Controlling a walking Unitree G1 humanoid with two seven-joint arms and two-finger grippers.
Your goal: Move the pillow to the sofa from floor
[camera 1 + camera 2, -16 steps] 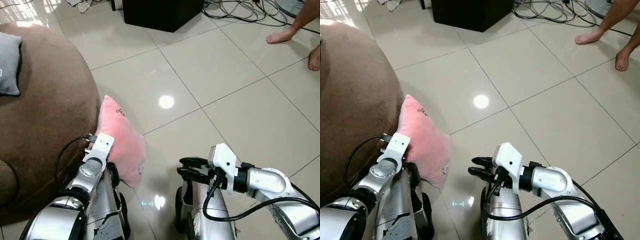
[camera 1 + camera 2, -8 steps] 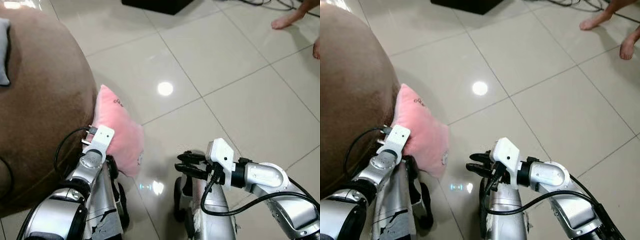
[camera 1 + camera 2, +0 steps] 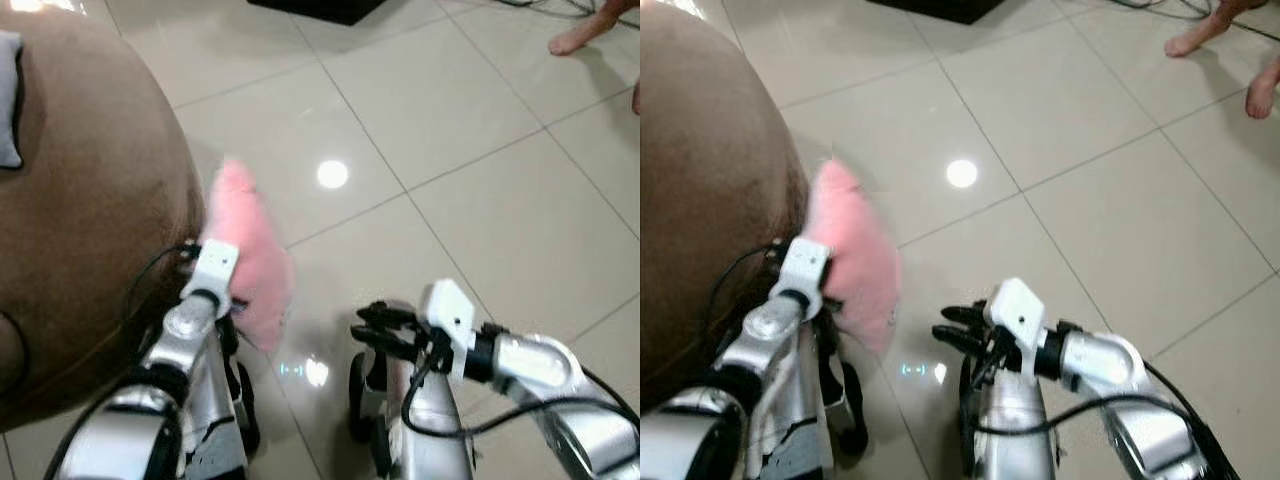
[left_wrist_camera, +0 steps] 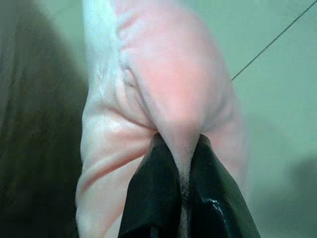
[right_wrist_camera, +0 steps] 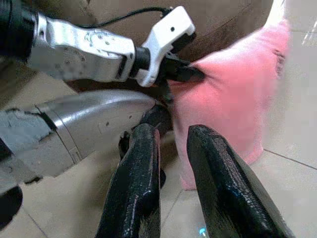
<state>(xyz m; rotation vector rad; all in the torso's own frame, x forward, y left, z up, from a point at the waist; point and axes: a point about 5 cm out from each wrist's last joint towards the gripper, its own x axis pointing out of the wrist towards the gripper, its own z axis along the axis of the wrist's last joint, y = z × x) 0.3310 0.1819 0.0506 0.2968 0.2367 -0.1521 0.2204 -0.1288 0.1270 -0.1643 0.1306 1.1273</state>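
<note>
A pink pillow (image 3: 245, 235) hangs blurred beside the brown sofa (image 3: 90, 200), close above the tiled floor. My left gripper (image 4: 181, 141) is shut on a pinched fold of the pillow (image 4: 168, 84); the right wrist view shows the same left gripper (image 5: 190, 74) biting into the pillow's edge (image 5: 233, 99). My right gripper (image 3: 365, 325) is held low to the right of the pillow, pointing toward it. Its two black fingers (image 5: 141, 163) stand a little apart, open with nothing between them.
A grey cushion (image 3: 8, 100) lies on the sofa at the far left. A person's bare feet (image 3: 580, 38) stand at the top right. A black box (image 3: 320, 8) sits at the top edge. Open tiled floor (image 3: 480, 180) spreads to the right.
My left arm has risen a little with the pillow, which now shows blurred and turned more edge-on. The right gripper has hardly moved. The camera tilted down earlier.
</note>
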